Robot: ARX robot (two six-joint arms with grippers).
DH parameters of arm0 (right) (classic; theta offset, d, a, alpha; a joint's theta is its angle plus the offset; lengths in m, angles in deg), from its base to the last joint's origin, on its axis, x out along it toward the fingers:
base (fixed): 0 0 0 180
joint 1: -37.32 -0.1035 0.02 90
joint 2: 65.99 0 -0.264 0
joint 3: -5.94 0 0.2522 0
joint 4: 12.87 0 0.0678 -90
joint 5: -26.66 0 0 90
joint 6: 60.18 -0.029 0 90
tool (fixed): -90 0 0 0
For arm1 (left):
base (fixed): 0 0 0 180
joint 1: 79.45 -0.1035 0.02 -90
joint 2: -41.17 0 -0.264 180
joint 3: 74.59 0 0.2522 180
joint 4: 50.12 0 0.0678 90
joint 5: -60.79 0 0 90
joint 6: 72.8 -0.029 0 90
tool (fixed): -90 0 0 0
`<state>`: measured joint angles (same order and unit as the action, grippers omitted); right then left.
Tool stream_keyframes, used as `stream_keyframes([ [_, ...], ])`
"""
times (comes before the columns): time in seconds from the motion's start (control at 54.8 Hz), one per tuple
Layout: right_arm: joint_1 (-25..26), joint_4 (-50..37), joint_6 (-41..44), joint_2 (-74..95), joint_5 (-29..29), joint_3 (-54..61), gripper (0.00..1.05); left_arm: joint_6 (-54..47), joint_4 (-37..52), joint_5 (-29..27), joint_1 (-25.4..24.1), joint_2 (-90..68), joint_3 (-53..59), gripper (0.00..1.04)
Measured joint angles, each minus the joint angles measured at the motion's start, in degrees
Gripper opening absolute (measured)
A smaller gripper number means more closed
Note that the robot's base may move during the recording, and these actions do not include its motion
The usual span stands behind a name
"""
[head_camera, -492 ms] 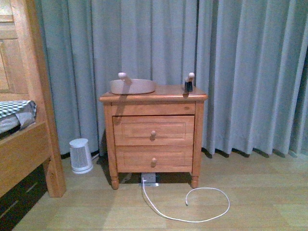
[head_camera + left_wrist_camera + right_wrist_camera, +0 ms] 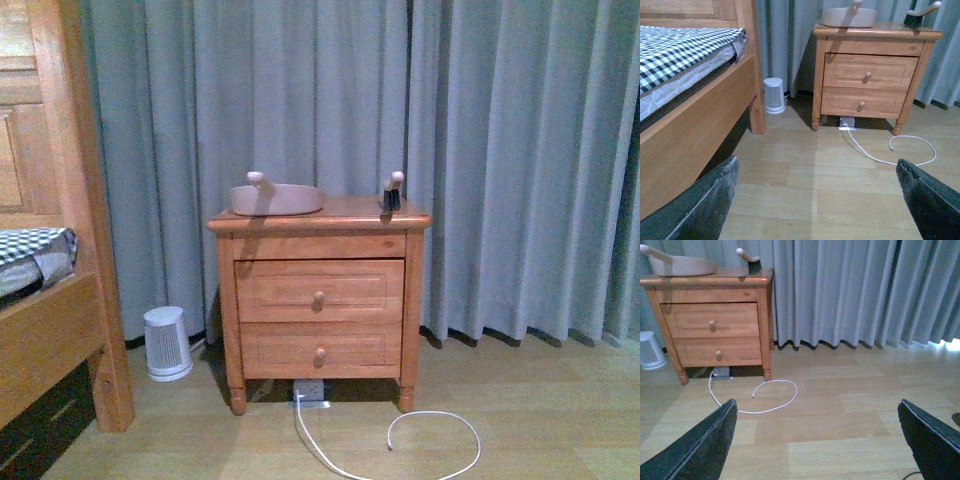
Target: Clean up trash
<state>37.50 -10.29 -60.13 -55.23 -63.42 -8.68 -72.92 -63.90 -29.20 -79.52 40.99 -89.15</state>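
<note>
The front view is tilted upward: the table (image 2: 320,245) and white cable (image 2: 431,412) are now seen lower in frame. No trash is revealed anywhere, so its place, heading and long axis cannot be told. Left hand (image 2: 816,167) and right hand (image 2: 816,405) are held wide apart, empty.

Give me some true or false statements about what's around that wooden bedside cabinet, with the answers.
1. The beige oval dustpan sits on top of the wooden two-drawer nightstand. True.
2. Both nightstand drawers are pulled open. False: both are shut.
3. A white cable loops on the wooden floor before the nightstand. True.
4. The small white slatted appliance stands on the nightstand. False: it stands on the floor, beside it.
5. The left gripper holds crumpled paper. False: its jaws are open, empty.
</note>
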Motion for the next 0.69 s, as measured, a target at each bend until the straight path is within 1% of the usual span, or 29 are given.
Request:
stream_keyframes([
  [0.693,0.0,0.0,0.0,0.0,0.0,0.0,0.97,0.0,0.0,0.0,0.0,0.0,0.0,0.97],
])
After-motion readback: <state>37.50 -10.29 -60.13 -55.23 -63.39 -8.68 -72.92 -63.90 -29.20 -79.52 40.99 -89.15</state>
